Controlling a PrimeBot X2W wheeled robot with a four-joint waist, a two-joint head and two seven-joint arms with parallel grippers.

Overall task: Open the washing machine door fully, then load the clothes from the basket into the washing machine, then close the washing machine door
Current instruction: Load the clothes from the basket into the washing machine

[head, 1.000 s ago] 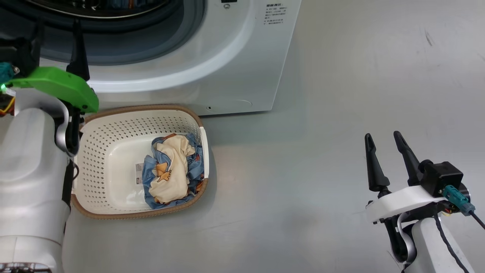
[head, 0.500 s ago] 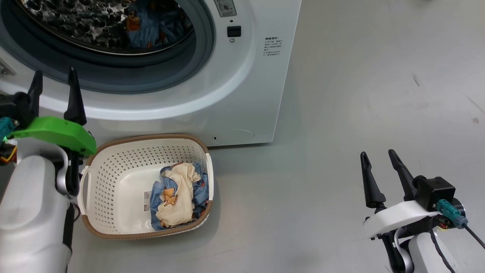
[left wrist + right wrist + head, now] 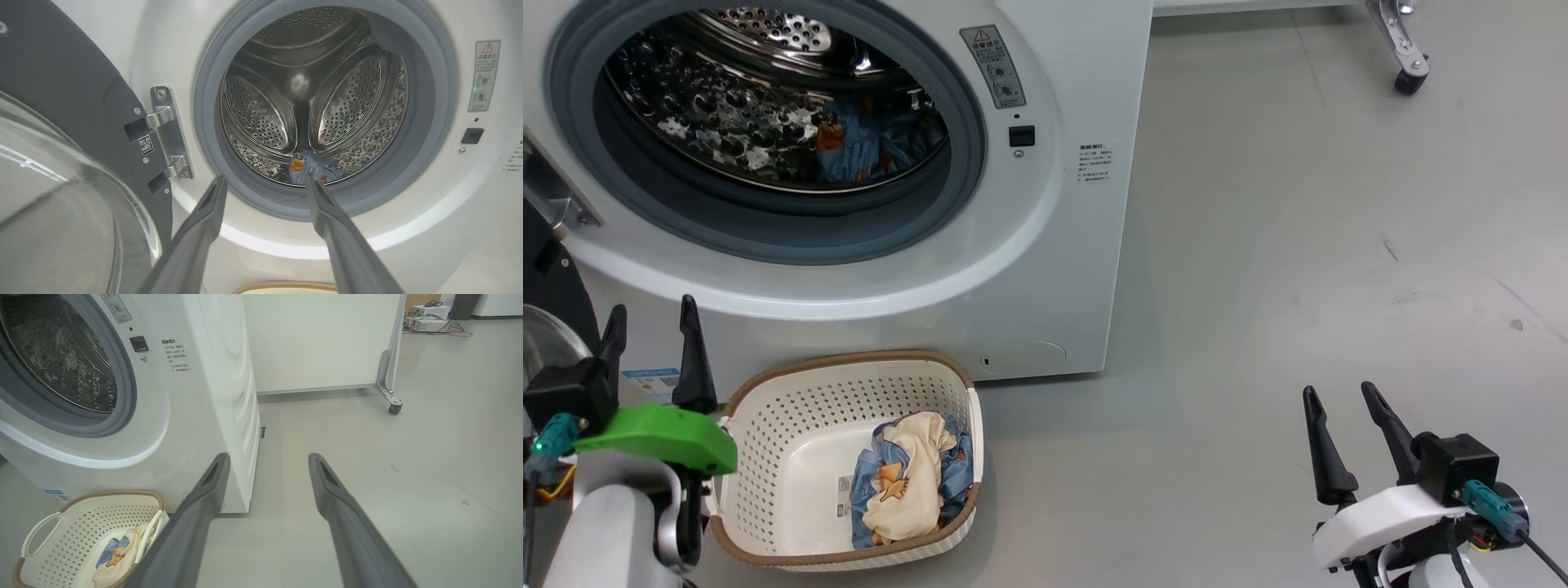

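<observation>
The floor (image 3: 1258,245) was smooth, pale grey and marked by a few small dark scuffs. It ran wide and open ahead of the right tool (image 3: 1338,390), whose two dark fingers stood apart with nothing between them. Far ahead of that tool stood a white panel (image 3: 318,339) on a metal foot with a caster (image 3: 395,408), and beyond it some equipment and cables (image 3: 433,312) lay on the floor. To that tool's left rose the square front corner of the washing machine (image 3: 1045,269). The left tool (image 3: 651,306) hung low before the machine's front, its fingers likewise spread and gripping nothing, pointing toward the lower rim of the grey gasket (image 3: 208,134). Past the fingertips the steel drum (image 3: 261,110) lay open, with a blue garment (image 3: 314,169) bearing orange prints at its bottom. The washing machine door (image 3: 73,94) was swung out on its metal hinge (image 3: 169,130), close on this tool's left, its glass bowl (image 3: 61,204) bulging near the left finger. The basket (image 3: 849,365) sat on the floor just right of and below the left tool, against the machine's foot. The clothes (image 3: 907,478), cream over blue, were heaped at its far-right end, well apart from the right tool.
</observation>
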